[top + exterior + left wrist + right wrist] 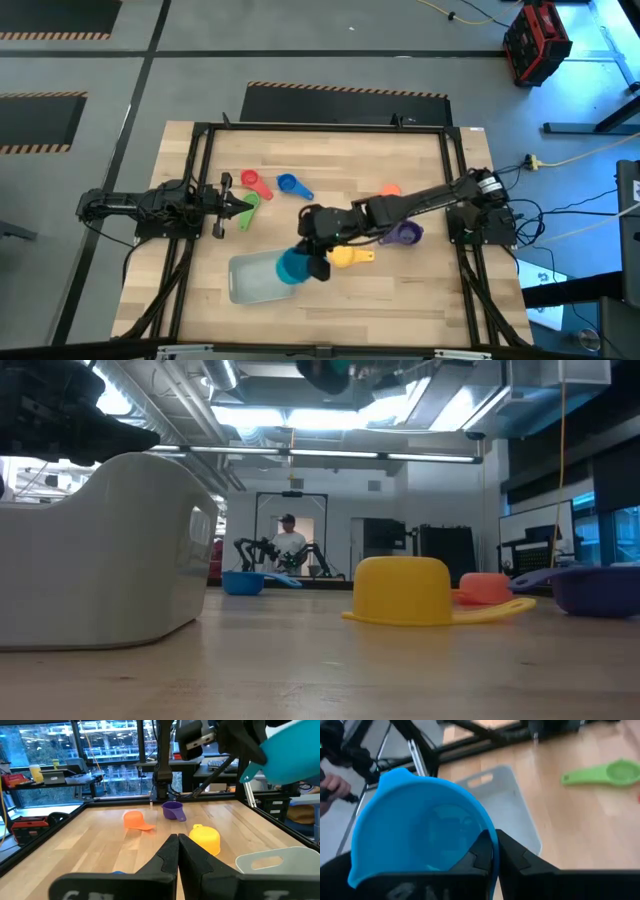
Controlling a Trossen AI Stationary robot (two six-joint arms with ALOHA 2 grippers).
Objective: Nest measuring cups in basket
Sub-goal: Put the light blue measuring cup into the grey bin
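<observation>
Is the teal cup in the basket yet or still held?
Still held. The right gripper is shut on the teal cup, carrying it above the basket; in the left wrist view the cup hangs clear above the basket rim.

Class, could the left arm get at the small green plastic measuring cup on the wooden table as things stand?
Probably yes. The left gripper, jaws shut, is held well above the small green plastic measuring cup, with nothing between them; the right gripper is busy holding the large teal cup over the pale translucent basket.

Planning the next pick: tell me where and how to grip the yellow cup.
The yellow cup sits mouth-down, its handle lying flat toward the right arm's base. Come from above and pinch across the dome's sides; the flat handle probably offers less purchase.
</observation>
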